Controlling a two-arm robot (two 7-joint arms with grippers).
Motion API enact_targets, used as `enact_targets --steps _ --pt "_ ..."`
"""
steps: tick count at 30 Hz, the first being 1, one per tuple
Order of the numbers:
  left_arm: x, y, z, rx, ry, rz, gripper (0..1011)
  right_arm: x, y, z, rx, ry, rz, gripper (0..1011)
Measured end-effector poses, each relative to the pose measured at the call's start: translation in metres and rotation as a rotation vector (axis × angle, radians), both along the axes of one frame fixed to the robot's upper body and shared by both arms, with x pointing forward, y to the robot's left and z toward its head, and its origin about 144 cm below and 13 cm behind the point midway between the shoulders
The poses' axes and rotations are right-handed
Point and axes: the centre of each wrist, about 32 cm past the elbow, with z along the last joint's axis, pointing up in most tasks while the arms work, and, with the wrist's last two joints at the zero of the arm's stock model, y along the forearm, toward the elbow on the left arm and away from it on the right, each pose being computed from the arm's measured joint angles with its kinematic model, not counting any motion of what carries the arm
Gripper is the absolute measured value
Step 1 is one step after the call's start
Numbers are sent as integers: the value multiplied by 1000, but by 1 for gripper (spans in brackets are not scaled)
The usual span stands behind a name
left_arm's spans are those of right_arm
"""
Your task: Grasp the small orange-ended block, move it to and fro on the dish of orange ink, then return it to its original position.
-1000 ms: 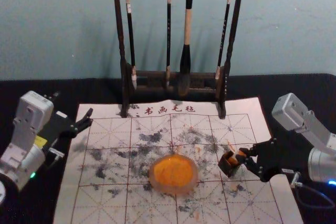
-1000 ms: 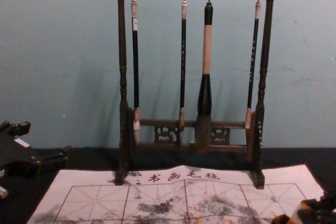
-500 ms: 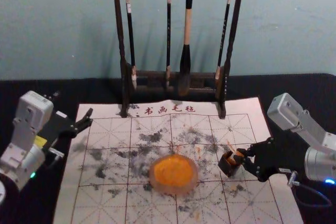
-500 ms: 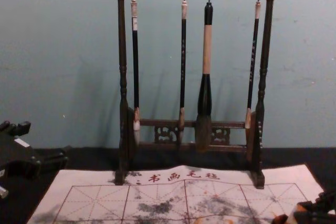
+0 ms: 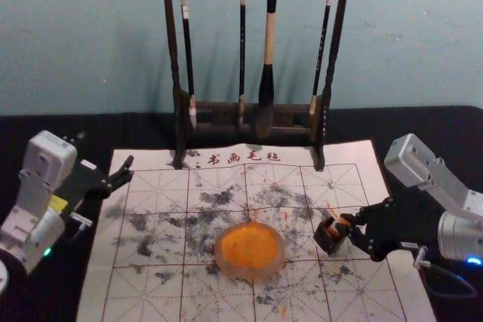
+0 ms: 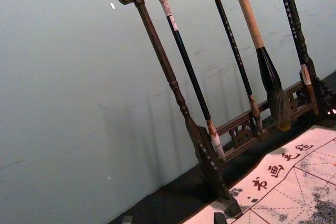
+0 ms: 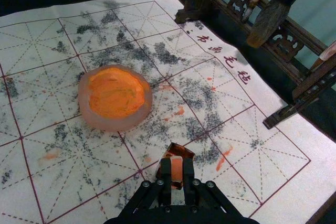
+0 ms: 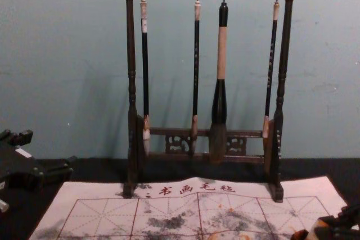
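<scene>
My right gripper (image 5: 353,226) is at the right part of the mat, shut on the small orange-ended block (image 5: 339,225). In the right wrist view, the block (image 7: 177,168) is held between the fingertips of the right gripper (image 7: 177,174), and its lower part is in or against a small dark box (image 7: 186,151). The round dish of orange ink (image 5: 250,249) lies left of them, apart from the gripper. My left gripper (image 5: 106,153) is parked open at the left edge of the mat; its fingertips show low in the left wrist view.
A dark wooden rack (image 5: 320,133) with several hanging brushes stands at the back of the mat. The ink-stained white mat (image 5: 155,299) has red grid lines and lies on a black table (image 5: 445,133).
The right arm is holding still, and its fingers are still shut on the block. The left arm, dish and small box look unmoved.
</scene>
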Motion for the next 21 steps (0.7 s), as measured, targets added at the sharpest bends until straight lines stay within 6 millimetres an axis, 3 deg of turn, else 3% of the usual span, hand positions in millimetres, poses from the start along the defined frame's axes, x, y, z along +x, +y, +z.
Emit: enact_targets --steps 9,13,17,21 --pt "0 0 0 0 0 0 1001 0 0 0 0 -1 -1 105" --pt "0 0 0 0 0 0 1001 0 0 0 1 -1 -1 181" --pt "0 0 0 0 0 0 1001 0 0 0 1 -2 -1 343" --pt "0 0 0 0 0 0 1001 0 0 0 1 -2 -1 440"
